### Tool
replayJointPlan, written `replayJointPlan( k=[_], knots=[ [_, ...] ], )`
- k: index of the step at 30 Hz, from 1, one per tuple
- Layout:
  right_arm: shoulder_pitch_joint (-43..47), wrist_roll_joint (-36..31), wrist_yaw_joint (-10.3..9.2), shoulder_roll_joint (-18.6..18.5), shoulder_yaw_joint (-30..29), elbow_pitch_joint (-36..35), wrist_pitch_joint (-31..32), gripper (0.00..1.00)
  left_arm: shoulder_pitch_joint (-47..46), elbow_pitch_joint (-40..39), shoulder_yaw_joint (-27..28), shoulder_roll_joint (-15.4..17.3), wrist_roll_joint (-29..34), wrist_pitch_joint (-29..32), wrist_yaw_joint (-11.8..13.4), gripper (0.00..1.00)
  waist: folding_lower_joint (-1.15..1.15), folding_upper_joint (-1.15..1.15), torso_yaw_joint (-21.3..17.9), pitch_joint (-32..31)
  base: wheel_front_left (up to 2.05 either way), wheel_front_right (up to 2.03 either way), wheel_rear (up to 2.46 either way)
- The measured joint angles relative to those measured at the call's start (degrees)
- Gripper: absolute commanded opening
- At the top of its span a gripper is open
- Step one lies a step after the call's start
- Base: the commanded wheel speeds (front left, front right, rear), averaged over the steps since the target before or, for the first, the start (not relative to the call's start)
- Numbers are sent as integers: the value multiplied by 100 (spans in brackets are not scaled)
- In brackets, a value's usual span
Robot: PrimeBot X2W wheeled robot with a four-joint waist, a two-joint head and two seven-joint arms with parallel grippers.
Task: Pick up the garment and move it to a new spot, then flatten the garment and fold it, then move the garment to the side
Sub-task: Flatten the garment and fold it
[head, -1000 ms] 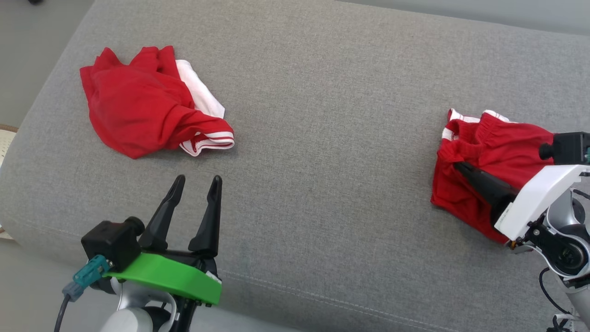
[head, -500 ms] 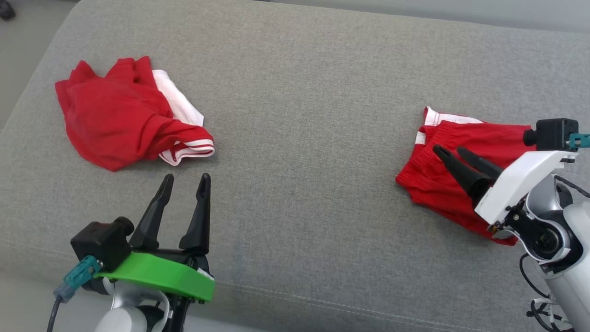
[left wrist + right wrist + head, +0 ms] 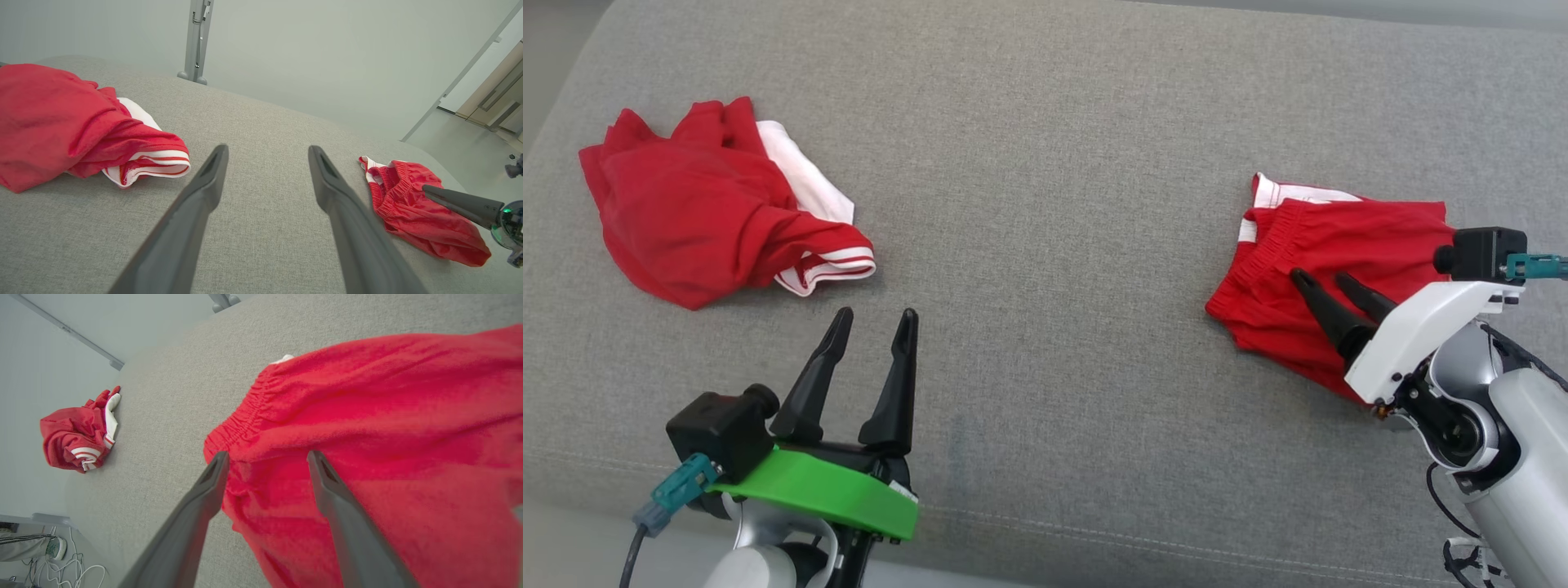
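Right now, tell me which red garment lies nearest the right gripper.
The red shorts with the gathered waistband, directly under the open right gripper. The other, a crumpled red garment with white striped trim, lies far to the left.

You've got two red garments on one grey bench (image 3: 1054,204): one crumpled red-and-white garment (image 3: 686,220) by its left edge, one pair of red shorts (image 3: 1339,237) by its right edge. Two grippers, left gripper (image 3: 876,317) and right gripper (image 3: 1316,278), two dark fingers apiece. Plus one shoe (image 3: 55,547) on the floor.
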Motion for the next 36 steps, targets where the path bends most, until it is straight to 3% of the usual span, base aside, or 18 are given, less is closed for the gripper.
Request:
replayJointPlan(
  k=[10, 24, 36],
  knots=[
    [-410, -365, -100, 25, -16, 417, -45, 100, -208, -34, -148, -53, 0, 48, -92, 100, 0, 0, 83, 226, 0, 0, 0],
    [-883, -615, -112, 439, 146, 1206, 40, 100, -349, 187, -140, -169, 0, 21, -142, 100, 0, 0, 438, 321, 0, 0, 0],
    [-927, -667, -87, 557, 143, 820, -474, 100, -334, 214, 45, -137, 0, -62, -85, 100, 0, 0, 143, 127, 0, 0, 0]
  ],
)
